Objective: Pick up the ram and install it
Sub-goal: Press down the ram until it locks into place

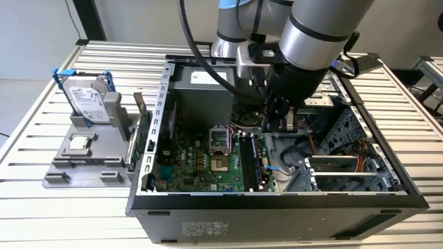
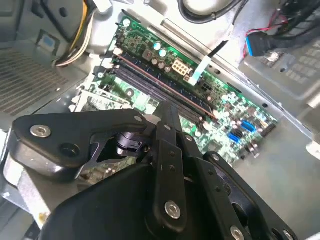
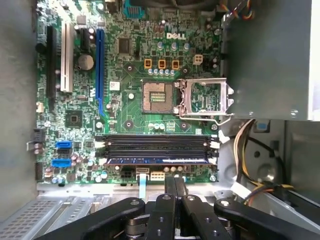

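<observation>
An open computer case [image 1: 277,202] is seen lying on its side on a slatted metal desk [image 1: 41,218], with the green motherboard [image 1: 201,166] exposed inside. The arm [image 1: 312,46] is lowered into the case from above, its gripper [image 1: 277,122] placed over the region beside the memory slots [image 1: 248,161].

In the first wrist view, the ram [image 3: 157,160] is observed seated in the slot nearest the board edge, lying flat along its length between the white end latches; the neighbouring black slots [image 3: 157,145] are recorded as unfilled. The same stick is seen in the second wrist view as a dark strip [image 2: 165,90] running along the slot row. The gripper [image 3: 175,185] is positioned just off the board edge, near the ram but apart from it. The fingers [image 3: 170,192] are recorded as pressed together, with nothing held between them; the same closed stance is noted in the second wrist view [image 2: 167,117].

The open CPU socket [image 3: 156,96] and its raised metal latch frame [image 3: 205,97] are noted near the slots. At the exterior view's left, a hard drive [image 1: 90,101] is seen standing upright in a grey fixture [image 1: 86,161] on the desk, beside the case.
</observation>
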Controlling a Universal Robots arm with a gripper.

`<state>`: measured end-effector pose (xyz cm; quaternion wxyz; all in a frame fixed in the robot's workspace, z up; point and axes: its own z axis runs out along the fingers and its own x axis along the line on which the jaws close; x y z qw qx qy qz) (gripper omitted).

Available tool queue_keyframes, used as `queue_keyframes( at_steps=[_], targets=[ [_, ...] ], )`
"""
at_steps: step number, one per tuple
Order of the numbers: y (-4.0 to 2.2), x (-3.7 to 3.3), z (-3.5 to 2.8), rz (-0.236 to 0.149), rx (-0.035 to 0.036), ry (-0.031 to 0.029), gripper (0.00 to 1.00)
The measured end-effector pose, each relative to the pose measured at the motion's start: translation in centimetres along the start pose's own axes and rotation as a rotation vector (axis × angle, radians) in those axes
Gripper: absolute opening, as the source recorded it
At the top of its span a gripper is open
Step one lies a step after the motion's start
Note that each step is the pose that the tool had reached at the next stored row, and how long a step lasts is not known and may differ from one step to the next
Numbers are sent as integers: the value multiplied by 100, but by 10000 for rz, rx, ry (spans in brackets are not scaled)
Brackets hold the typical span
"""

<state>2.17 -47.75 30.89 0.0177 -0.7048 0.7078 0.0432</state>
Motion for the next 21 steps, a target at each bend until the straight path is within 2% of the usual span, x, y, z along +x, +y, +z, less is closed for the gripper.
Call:
queue_keyframes(
  at_steps=[10, 12, 21],
  targets=[
    [16, -39, -454, 0, 0, 0, 0],
    [19, -45, -523, 0, 0, 2, 0],
    [19, -46, -535, -1, 0, 0, 0]
  ],
)
